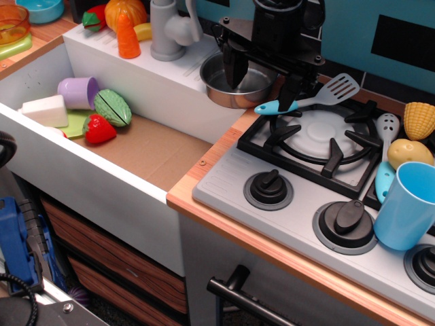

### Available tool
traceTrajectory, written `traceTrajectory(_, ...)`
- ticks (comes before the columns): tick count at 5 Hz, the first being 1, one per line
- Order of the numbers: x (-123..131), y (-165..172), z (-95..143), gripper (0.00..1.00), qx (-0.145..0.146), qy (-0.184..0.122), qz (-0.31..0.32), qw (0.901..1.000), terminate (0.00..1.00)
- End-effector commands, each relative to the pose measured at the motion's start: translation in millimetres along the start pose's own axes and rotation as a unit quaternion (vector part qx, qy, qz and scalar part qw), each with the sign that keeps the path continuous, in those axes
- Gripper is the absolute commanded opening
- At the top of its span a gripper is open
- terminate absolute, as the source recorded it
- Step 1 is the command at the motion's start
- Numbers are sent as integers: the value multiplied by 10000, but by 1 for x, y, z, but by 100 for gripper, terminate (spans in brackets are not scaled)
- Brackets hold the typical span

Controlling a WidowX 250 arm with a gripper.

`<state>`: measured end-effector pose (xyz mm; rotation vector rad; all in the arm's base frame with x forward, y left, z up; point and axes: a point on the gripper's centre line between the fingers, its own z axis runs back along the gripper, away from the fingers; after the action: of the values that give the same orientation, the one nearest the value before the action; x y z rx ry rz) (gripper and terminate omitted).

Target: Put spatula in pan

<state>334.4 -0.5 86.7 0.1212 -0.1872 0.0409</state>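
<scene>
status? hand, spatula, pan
Hand open, spatula resting on the stove grate. Pan just left of it, nothing visible inside. Path clear.

Single view: the camera is looking down obliquely from the front, close in, with the sink at nine o'clock and the stove at three.

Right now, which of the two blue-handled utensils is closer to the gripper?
The spatula with the grey slotted square head; the gripper is open and the spatula rests on the stove. The white-headed slotted spoon lies untouched beside the potato.
</scene>
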Motion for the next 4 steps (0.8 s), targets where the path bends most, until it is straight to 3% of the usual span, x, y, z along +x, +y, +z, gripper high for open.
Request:
traceTrajectory(1, 0, 0, 0, 100, 0, 0, 0, 10000, 0)
traceTrajectory(3, 13, -5, 0, 100, -193, -288, -1294, 9910, 0)
traceTrajectory(4, 19, -7, -1, 100, -255, -401, -1519, 9873, 0)
